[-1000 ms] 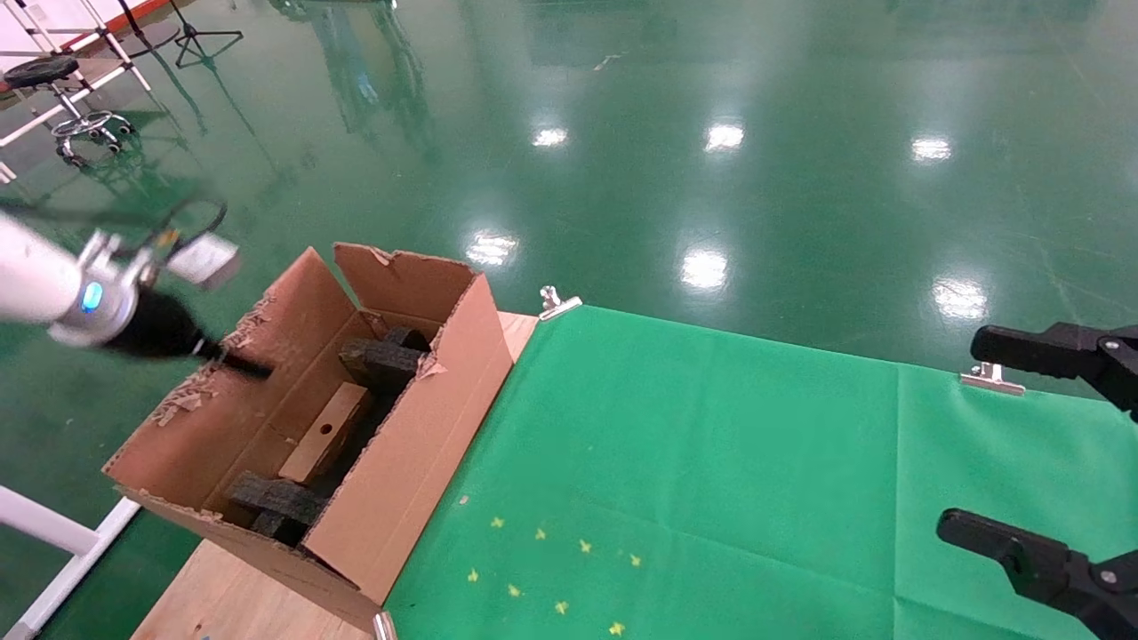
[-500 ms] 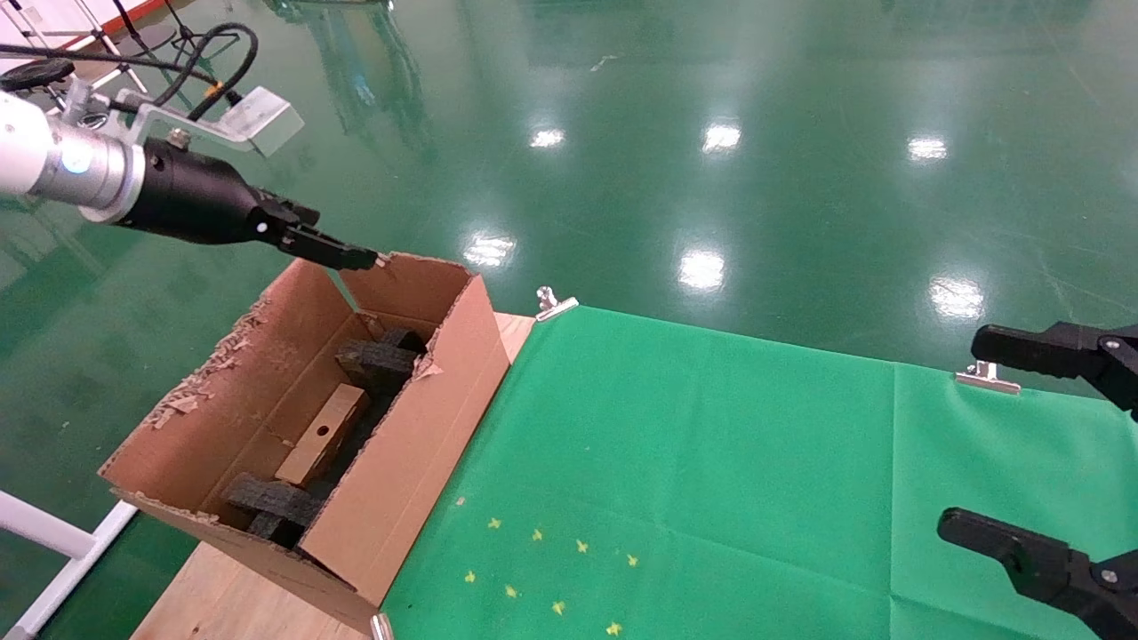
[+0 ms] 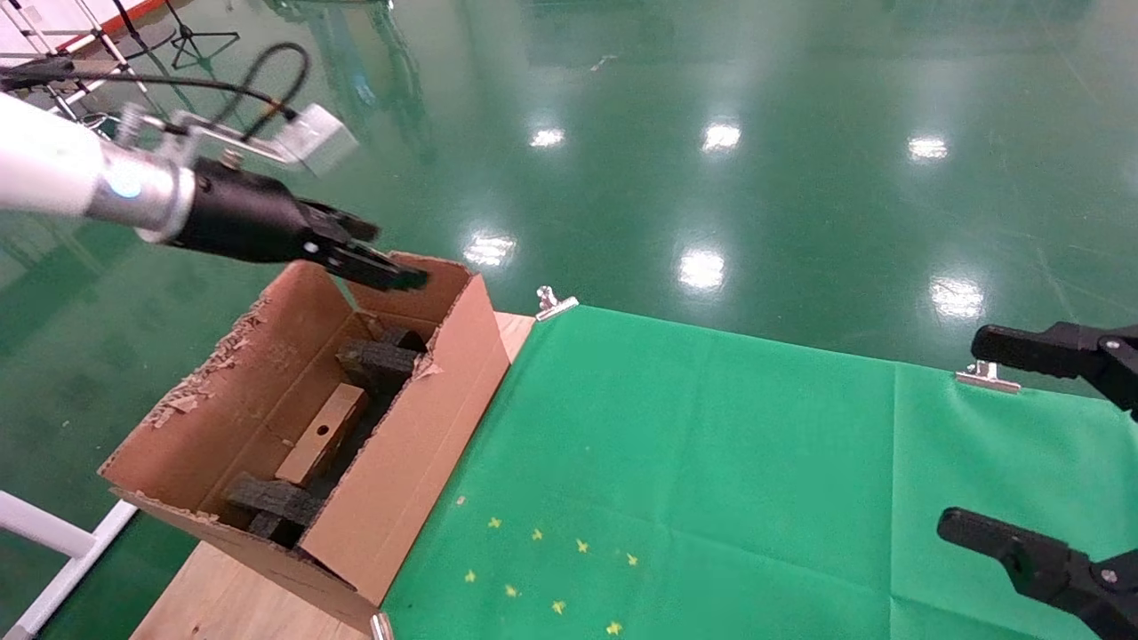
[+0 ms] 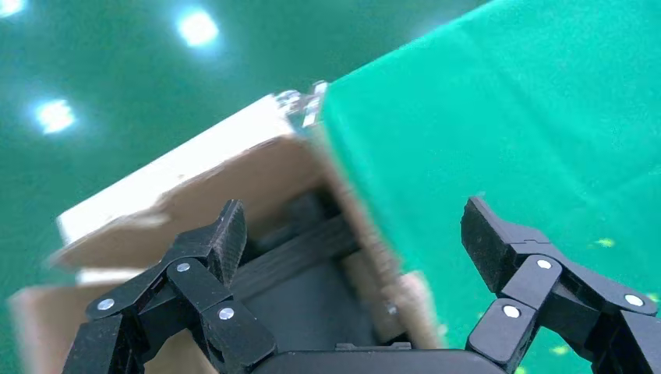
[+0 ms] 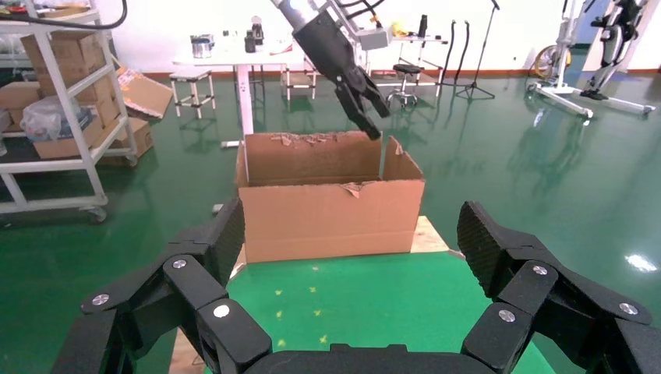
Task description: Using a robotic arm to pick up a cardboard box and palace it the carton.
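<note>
We hover over the carton, box inside.
Our left gripper hangs above the carton, fingers spread, empty; the cardboard box lies among foam blocks. Right gripper idles, fingers spread.

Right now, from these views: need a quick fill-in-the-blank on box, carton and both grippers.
1. The cardboard box lies inside the ____.
2. The left gripper hangs over the carton's far end with its jaws ____.
3. The right gripper, open, is parked over the ____ cloth.

Missing words: carton; open; green
</note>
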Robot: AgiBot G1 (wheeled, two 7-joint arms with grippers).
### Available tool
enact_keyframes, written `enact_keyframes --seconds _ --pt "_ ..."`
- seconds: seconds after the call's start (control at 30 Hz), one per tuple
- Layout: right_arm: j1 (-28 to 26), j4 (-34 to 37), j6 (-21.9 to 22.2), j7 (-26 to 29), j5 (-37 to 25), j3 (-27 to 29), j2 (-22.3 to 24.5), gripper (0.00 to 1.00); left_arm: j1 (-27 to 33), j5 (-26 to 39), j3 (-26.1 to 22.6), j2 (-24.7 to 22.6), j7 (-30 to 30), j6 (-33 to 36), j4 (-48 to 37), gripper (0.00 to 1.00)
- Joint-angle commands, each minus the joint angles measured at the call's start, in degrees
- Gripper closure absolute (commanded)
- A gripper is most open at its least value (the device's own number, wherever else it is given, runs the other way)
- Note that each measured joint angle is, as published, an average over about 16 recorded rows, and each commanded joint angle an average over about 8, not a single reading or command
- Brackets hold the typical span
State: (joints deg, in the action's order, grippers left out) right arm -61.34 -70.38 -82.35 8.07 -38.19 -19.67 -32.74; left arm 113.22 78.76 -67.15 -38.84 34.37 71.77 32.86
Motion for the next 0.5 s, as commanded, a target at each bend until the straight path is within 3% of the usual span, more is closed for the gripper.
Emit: enact_keyframes --seconds 0.03,0.5 --pt "0.0 0.0 0.0 0.0 0.0 0.0 0.0 0.0 -1.9 -1.4 1.9 0.1 -0.9 0.5 1.5 0.0" --pt "0.0 0.0 0.0 0.0 0.0 0.0 0.0 0.0 -16.8 -12.0 16.7 1.2 -7.7 4.5 13.3 0.0"
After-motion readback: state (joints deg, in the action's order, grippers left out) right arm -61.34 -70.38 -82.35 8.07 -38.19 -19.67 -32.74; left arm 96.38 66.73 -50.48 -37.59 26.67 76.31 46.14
